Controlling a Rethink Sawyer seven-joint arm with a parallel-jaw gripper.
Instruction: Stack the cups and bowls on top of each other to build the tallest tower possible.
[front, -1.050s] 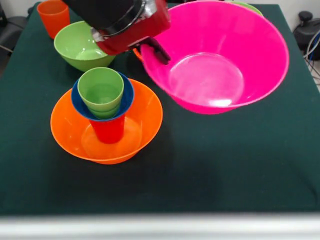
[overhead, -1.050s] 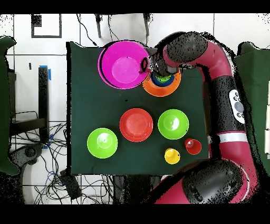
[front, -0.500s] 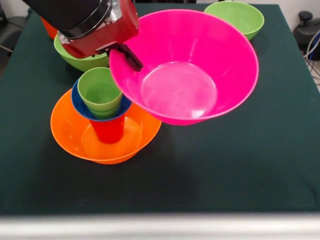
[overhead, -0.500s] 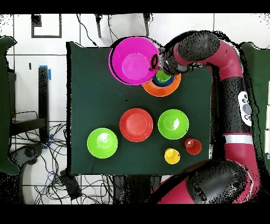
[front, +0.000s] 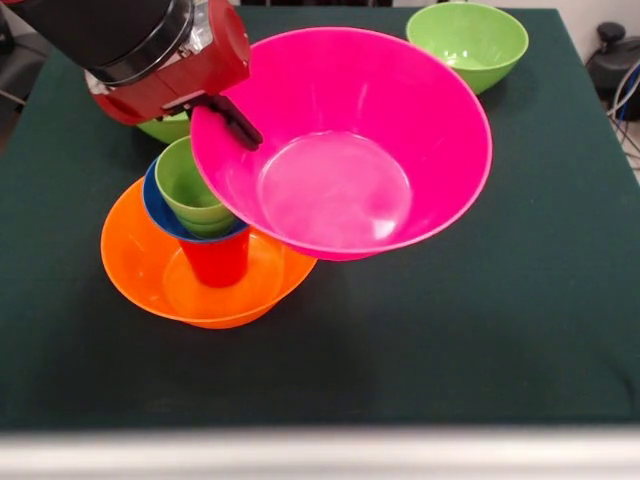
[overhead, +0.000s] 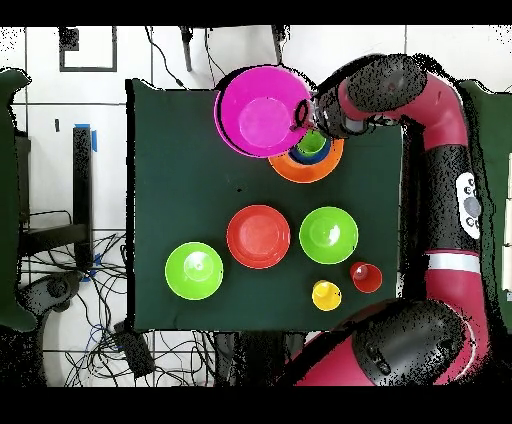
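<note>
One pink bowl (front: 340, 140) hangs from our gripper (front: 232, 118), clamped on its rim; we should centre it over the green cups (front: 190, 190) before lowering level.

1. The arm (overhead: 440, 130) is built of thick, rounded, glossy crimson links with black sections at its joints.
2. On its long link, toward three o'clock in the overhead view, sits a pale grey oval panel (overhead: 468, 203) with small dark buttons.
3. The wrist (front: 130, 40) is a black cylinder ringed by a silver band, capped by a red housing.
4. A black finger (front: 232, 120) sticks out from that housing.
</note>
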